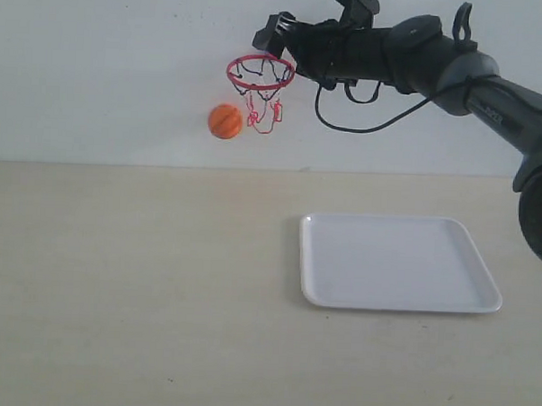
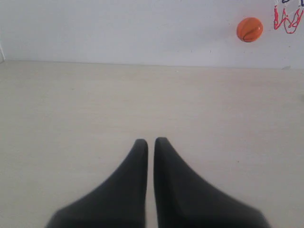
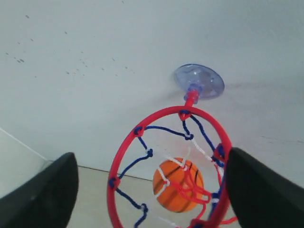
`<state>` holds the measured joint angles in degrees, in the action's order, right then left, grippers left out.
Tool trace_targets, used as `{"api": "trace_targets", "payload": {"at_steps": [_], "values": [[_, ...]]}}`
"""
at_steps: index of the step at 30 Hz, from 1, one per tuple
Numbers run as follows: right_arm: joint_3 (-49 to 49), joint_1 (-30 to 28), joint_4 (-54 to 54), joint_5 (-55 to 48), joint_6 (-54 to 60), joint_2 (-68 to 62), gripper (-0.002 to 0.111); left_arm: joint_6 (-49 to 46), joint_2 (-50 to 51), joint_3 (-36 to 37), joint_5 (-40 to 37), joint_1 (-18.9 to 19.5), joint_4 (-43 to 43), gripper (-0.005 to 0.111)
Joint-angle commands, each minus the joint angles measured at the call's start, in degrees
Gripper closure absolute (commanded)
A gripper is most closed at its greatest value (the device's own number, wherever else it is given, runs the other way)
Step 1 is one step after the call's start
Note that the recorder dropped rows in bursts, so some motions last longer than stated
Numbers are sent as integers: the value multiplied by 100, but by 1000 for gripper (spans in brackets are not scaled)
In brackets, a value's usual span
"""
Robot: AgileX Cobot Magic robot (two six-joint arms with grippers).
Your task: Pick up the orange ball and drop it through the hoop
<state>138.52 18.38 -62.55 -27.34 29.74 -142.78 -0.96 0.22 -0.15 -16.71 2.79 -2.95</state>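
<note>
The round, black-seamed orange ball [image 1: 225, 121] is in mid-air just beside the stringy net of the red-ringed hoop [image 1: 260, 71]. The right gripper [image 1: 271, 30] spreads wide above it. The left gripper [image 2: 150, 142] has its tapered black fingers pressed together.

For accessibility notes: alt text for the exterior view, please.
A small orange ball is in mid-air beside the net of a red-ringed toy hoop, the black right gripper by its rim. A white rectangular tray lies on the beige table.

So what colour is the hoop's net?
The net is dark blue, white and red string under a red ring; clearest in the right wrist view.
</note>
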Motion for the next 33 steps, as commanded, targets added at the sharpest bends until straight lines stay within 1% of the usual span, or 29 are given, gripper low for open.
{"api": "trace_targets", "payload": {"at_steps": [1,3,6,7,11,14,18,19,23,27,31,33], "values": [[31,-195,71,-665,-3,226,54,-20,-22,15,4,0,-59,103],[31,-336,105,-1081,-3,333,71,-20,-22,15,4,0,-59,103],[31,-612,120,-1901,-3,480,105,-20,-22,15,4,0,-59,103],[31,-726,120,-2268,-19,503,108,-20,-22,15,4,0,-59,103],[31,-1153,145,-3588,-114,529,108,-20,-22,15,4,0,-59,103],[31,-1406,145,-4252,-298,543,108,-20,-22,15,4,0,-59,103],[31,-1602,198,-4263,-394,631,108,-20,-22,15,4,0,-59,103],[31,-1613,289,-4263,-607,692,108,-20,-22,15,4,0,-59,103],[-5,-1544,1175,-4263,-980,1005,108,-20,-22,15,4,0,-59,103],[-92,-1434,1714,-4263,-1321,1338,108,-20,-22,15,4,0,-59,103],[-720,-1351,1863,-4263,-1327,1872,108,-20,-22,15,4,0,-59,103],[-1331,-1301,1950,-4263,-1219,2232,108,-20,-22,15,4,0,-59,103]]}}
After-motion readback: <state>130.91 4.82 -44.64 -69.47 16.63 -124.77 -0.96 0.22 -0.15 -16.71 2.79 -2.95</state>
